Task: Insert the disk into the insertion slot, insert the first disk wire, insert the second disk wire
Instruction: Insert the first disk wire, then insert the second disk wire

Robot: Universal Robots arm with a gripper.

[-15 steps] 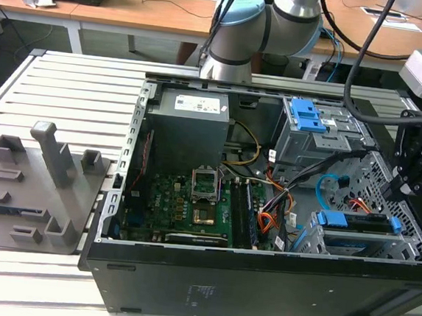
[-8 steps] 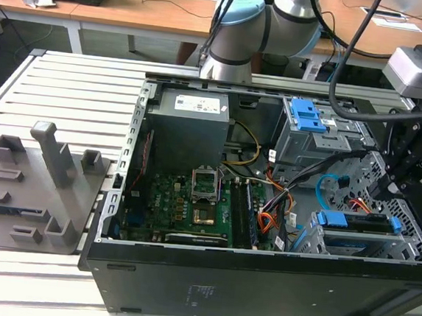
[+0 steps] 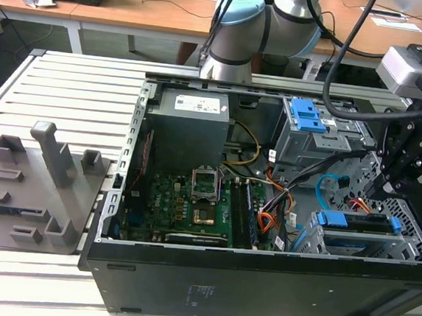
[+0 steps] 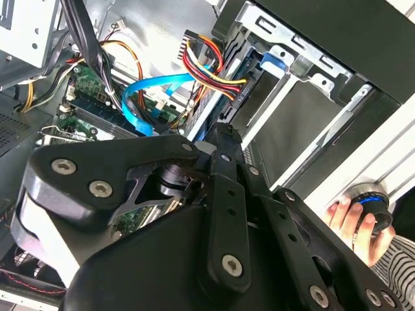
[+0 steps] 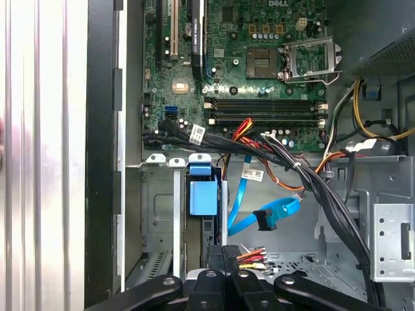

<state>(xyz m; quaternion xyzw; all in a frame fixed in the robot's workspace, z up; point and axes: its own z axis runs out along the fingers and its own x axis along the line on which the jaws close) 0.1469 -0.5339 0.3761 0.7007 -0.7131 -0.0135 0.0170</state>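
Observation:
The disk (image 3: pixel 358 247) lies inside the insertion slot (image 3: pixel 414 239), a low grey perforated bay at the case's corner on the exterior view's right. Its blue carrier bracket (image 5: pixel 202 193) faces the motherboard. My gripper (image 5: pixel 224 262) hangs over the disk's end and is shut on nothing, beside a disk wire (image 5: pixel 254 256) with red, yellow and black strands (image 4: pixel 206 65). In the exterior view the gripper (image 3: pixel 377 204) is low over the bay. A blue flat disk wire (image 5: pixel 266 217) curls loose beside it, its plug free.
The taller grey cage with blue latch tabs (image 3: pixel 307 115) stands behind the bay. Black cable bundles (image 5: pixel 305 175) cross above the motherboard (image 3: pixel 185 200). A grey fixture plate (image 3: pixel 35 187) rests on the slatted table. A person's hand (image 4: pixel 355 220) is on a round button outside the case.

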